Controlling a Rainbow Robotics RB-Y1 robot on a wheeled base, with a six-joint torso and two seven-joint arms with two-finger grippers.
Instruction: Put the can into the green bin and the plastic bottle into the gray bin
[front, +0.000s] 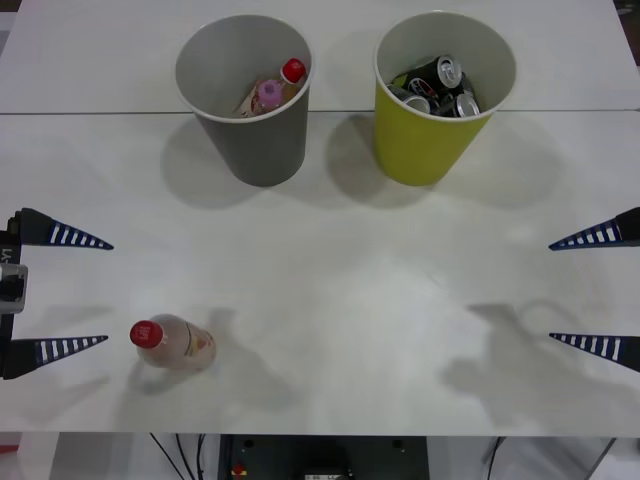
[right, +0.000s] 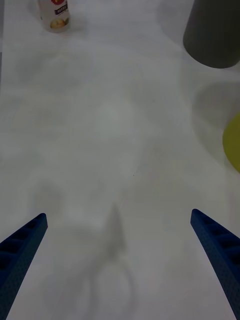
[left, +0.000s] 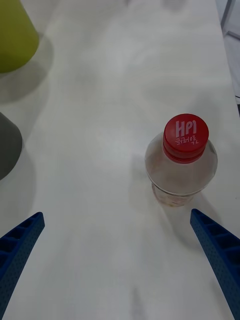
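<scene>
The plastic bottle with its red cap stands upright near the table's front left; it also shows in the left wrist view as the bottle and far off in the right wrist view as the bottle. My left gripper is open just left of it, not touching. The gray bin holds a pink-topped bottle and a red-capped one. Several cans lie in the green bin. My right gripper hangs open at the right edge with nothing between its fingers.
Both bins stand side by side at the back of the white table, gray on the left, green on the right. The gray bin and green bin edge both wrist views. The table's front edge runs just below the bottle.
</scene>
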